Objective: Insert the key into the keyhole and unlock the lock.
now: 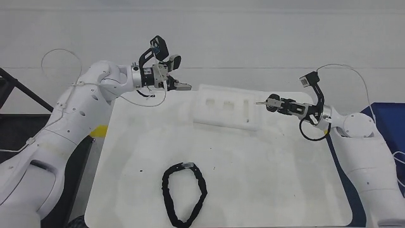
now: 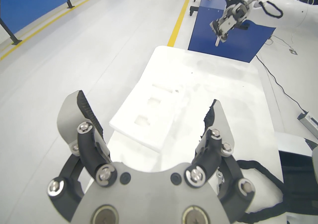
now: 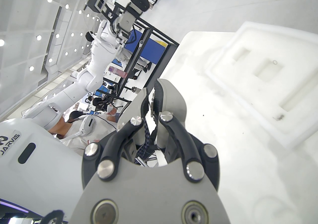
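Your right gripper (image 1: 271,102) is clamped on the key (image 2: 217,41), blade protruding ready for insertion, while your left gripper (image 1: 183,87) hangs wide open and empty, likely free to steady the chain lock (image 1: 168,190) lying on the table (image 1: 285,183).

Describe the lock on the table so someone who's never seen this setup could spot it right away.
Start at the white table and find the white foam tray near its far edge. Closer to the near edge than the tray, the lock lies flat as a closed loop. It is the only black thing on the tabletop, a thick rope-like ring, well apart from the tray.
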You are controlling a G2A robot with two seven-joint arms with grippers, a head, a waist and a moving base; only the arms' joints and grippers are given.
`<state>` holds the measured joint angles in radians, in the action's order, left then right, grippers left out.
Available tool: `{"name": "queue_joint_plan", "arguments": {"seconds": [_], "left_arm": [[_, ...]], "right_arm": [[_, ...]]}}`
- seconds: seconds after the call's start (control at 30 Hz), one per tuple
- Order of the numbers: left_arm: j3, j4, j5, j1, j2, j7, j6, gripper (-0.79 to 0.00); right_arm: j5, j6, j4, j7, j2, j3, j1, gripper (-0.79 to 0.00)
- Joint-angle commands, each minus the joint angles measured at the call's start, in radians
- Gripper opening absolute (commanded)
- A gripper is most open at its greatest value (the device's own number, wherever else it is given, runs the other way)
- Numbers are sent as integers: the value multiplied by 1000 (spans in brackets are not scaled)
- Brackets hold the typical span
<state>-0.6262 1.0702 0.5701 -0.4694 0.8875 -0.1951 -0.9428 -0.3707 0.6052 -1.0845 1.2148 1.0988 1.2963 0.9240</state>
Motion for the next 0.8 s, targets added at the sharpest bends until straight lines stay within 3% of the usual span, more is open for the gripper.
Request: {"name": "queue_joint_plan", "arguments": {"seconds": [0.0, 0.33, 0.77], "left_arm": [[-6, 5, 15, -29, -6, -4, -20, 0], [-11, 86, 247, -157, -20, 121, -69, 0], [146, 69, 291, -168, -24, 184, -69, 0]], "right_arm": [[0, 0, 0, 0, 0, 0, 0, -785], [0, 0, 0, 0, 0, 0, 0, -785], [0, 0, 0, 0, 0, 0, 0, -785]]}}
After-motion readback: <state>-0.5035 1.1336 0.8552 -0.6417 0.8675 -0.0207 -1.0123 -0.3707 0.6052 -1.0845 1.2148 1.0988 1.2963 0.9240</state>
